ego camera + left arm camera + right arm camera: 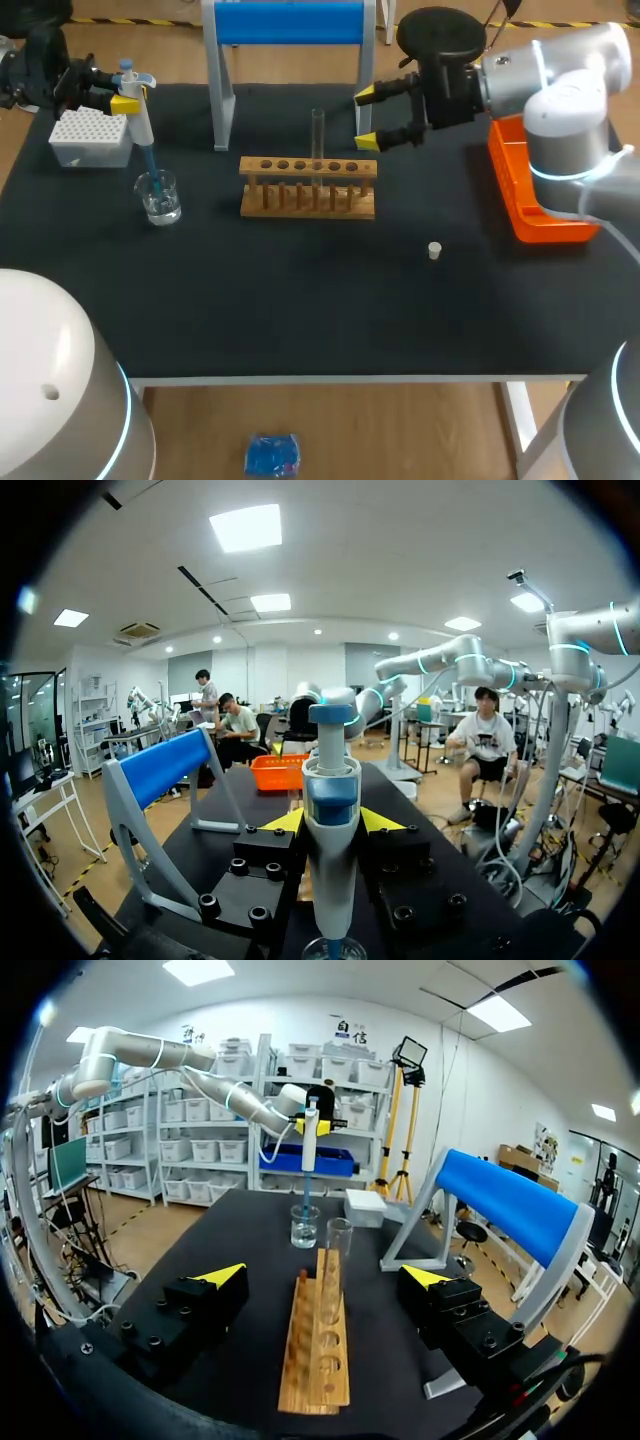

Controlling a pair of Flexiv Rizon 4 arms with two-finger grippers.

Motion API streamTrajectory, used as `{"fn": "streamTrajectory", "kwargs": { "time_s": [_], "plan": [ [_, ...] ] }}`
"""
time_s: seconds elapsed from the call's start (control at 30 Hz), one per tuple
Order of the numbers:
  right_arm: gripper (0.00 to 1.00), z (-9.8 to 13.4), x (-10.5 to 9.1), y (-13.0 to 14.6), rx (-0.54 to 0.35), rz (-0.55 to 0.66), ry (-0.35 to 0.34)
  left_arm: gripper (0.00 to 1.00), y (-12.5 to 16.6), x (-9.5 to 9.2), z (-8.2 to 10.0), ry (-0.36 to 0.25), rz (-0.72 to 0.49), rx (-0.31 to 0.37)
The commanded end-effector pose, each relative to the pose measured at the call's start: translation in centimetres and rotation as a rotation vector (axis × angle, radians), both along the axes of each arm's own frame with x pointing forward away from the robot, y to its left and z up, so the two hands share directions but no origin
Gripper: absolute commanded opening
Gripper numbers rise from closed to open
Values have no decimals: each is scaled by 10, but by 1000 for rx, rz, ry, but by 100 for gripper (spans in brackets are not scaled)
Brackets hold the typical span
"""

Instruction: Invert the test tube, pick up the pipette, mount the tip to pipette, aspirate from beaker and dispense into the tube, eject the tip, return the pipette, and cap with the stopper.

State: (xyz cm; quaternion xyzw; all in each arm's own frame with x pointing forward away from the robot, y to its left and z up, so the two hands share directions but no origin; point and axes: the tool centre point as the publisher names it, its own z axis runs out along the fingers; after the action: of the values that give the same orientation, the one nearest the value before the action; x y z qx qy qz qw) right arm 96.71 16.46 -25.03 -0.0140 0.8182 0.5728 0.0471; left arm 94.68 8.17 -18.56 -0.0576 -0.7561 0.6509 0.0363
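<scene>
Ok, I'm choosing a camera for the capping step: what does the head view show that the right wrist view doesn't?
Only the head view shows the small white stopper lying alone on the table and the orange bin at its right edge. The right wrist view alone gives an end-on look along the wooden rack ahead of the open right gripper. Both show the rack, the upright tube in it, the beaker with the pipette held in it by the left gripper, the tip box and the blue stand.
</scene>
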Motion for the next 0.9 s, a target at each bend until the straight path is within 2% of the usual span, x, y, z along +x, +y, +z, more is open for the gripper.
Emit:
{"fn": "streamTrajectory", "kwargs": {
  "time_s": [0.03, 0.9],
  "plan": [
    [100, 3, 2, 1, 4, 0, -1, 0, 1, 1, 1, 1, -5, 1],
    [100, 6, 1, 1, 7, -6, -5, 0, 1, 1, 1, 1, -5, 1]
  ]
}}
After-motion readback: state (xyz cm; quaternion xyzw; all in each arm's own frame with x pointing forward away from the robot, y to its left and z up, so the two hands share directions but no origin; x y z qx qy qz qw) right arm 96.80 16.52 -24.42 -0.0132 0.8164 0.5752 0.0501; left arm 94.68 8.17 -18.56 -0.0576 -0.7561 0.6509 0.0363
